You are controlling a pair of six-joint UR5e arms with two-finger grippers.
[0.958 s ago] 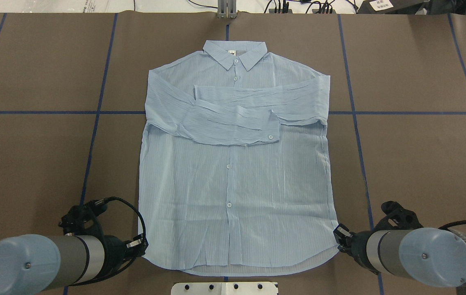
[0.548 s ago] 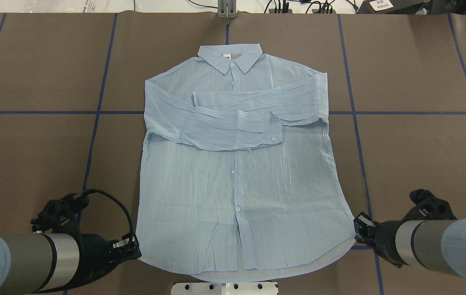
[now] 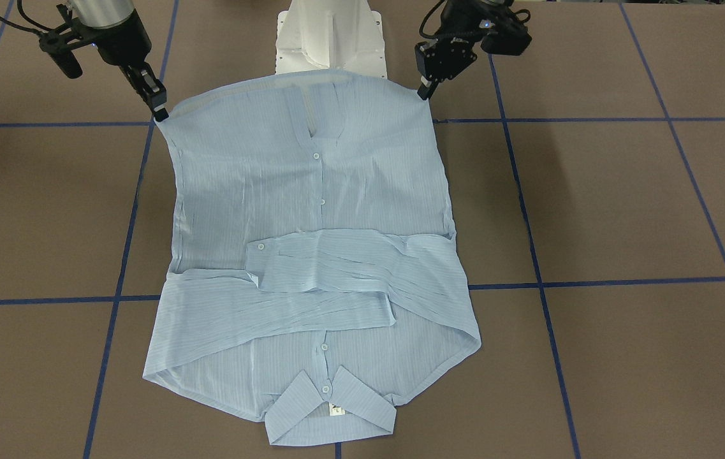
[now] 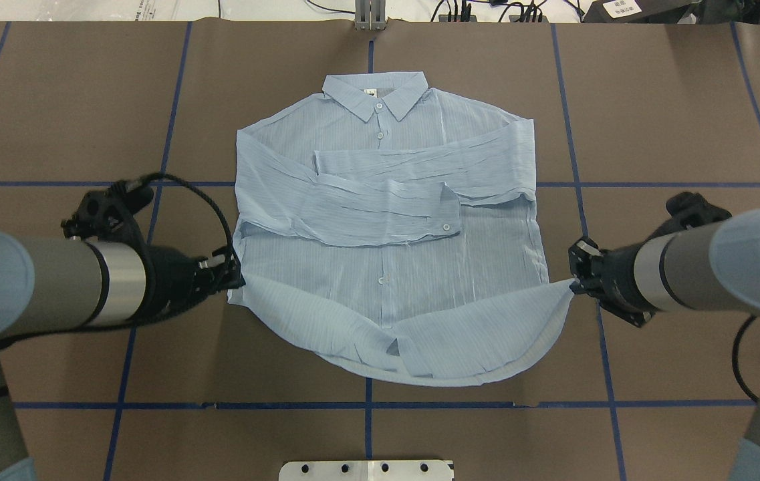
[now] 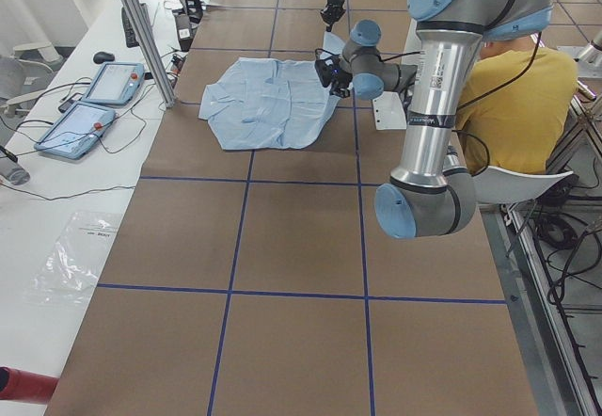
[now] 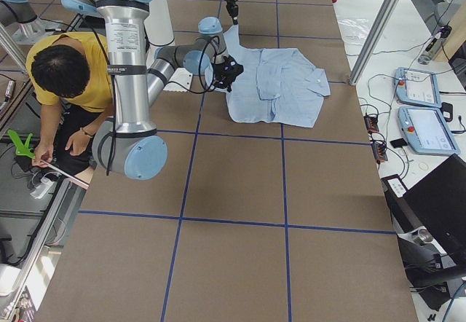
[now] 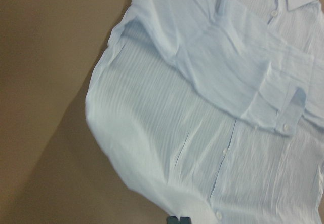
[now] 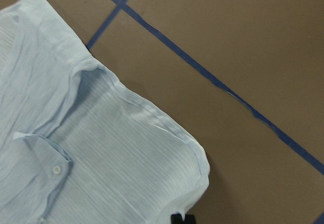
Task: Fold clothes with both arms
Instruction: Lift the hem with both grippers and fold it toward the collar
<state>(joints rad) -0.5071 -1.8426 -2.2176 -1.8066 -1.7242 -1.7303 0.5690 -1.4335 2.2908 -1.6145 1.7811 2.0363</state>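
Shirt [image 4: 386, 220], pale blue, finely striped, crinkled: laid front-up mid-table [image 4: 674, 120], sleeves [image 4: 380, 200] crossed over the chest. Hem corners [image 4: 553, 295] are pinched and raised, one by left gripper [image 4: 235, 280], one by right gripper [image 4: 573, 286]. Collar [image 4: 376, 95] lies straight ahead along the long axis, equally far from both.

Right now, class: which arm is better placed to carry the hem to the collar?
Neither alone: left gripper and right gripper each pinch a hem corner of the shirt, level, so probably both together.
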